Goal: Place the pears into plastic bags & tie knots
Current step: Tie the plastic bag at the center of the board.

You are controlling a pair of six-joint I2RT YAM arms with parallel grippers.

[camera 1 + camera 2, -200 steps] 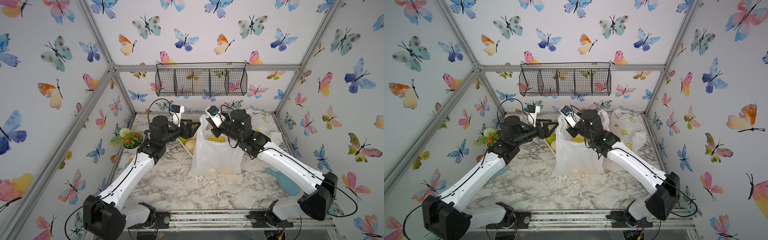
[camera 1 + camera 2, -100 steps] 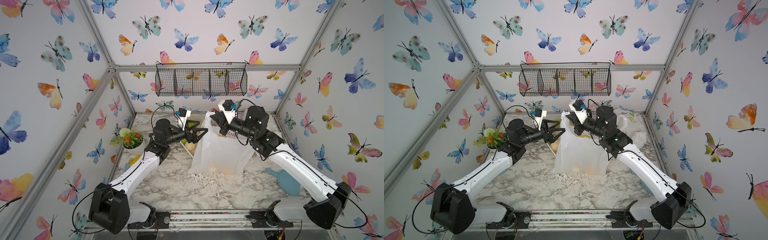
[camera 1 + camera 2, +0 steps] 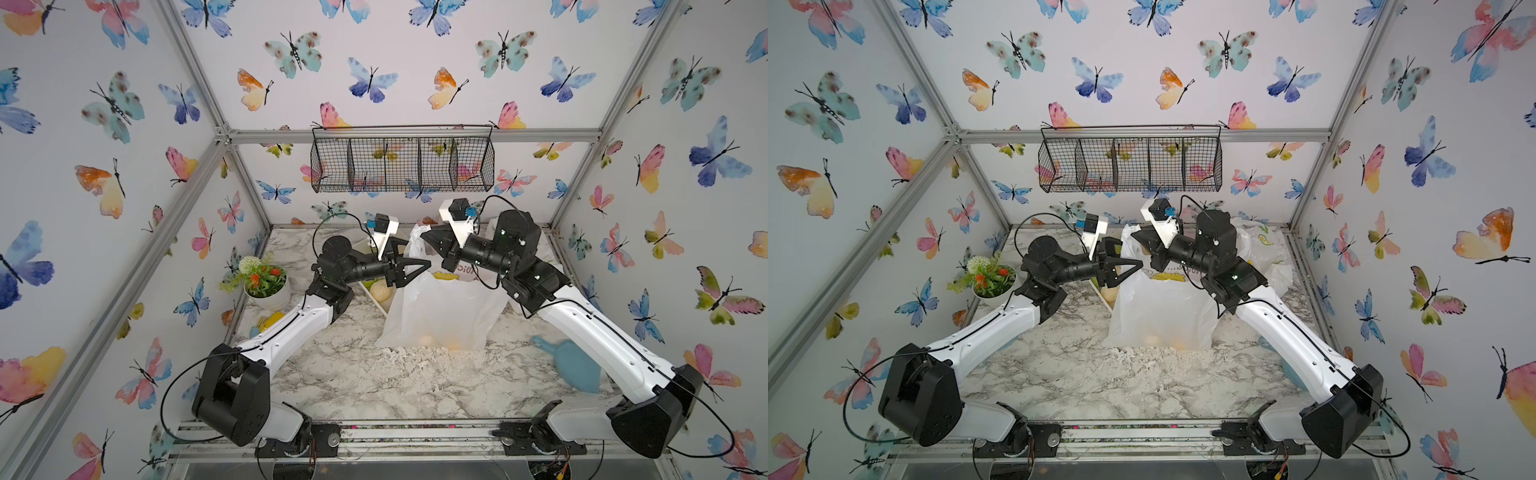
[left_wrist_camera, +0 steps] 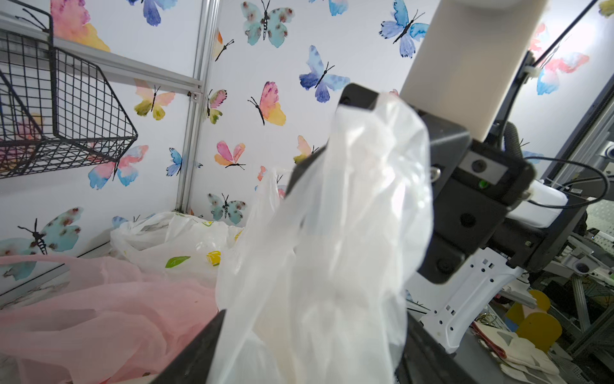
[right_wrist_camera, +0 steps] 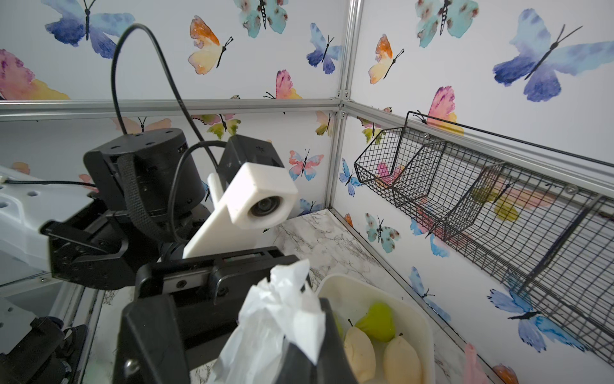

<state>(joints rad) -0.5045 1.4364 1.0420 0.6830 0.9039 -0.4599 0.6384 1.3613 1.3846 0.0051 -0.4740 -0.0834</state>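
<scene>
Right pincer (image 3: 424, 236) clenched on a handle (image 5: 282, 299) of the white bag (image 3: 440, 307); left pincer (image 3: 415, 265) released, jaws astride its neck. Bag, pears (image 3: 430, 340) inside, stands at the desk's (image 3: 374, 374) 12 o'clock. Knotting likely begins: left must grip the second handle.

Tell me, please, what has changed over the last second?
The left gripper swung from over the tray toward the white bag; its jaws now stand open around the bag's upper part. The right gripper pulled slightly back, staying shut on the bag's handle. Bag bottom, tray and pears stayed put.
</scene>
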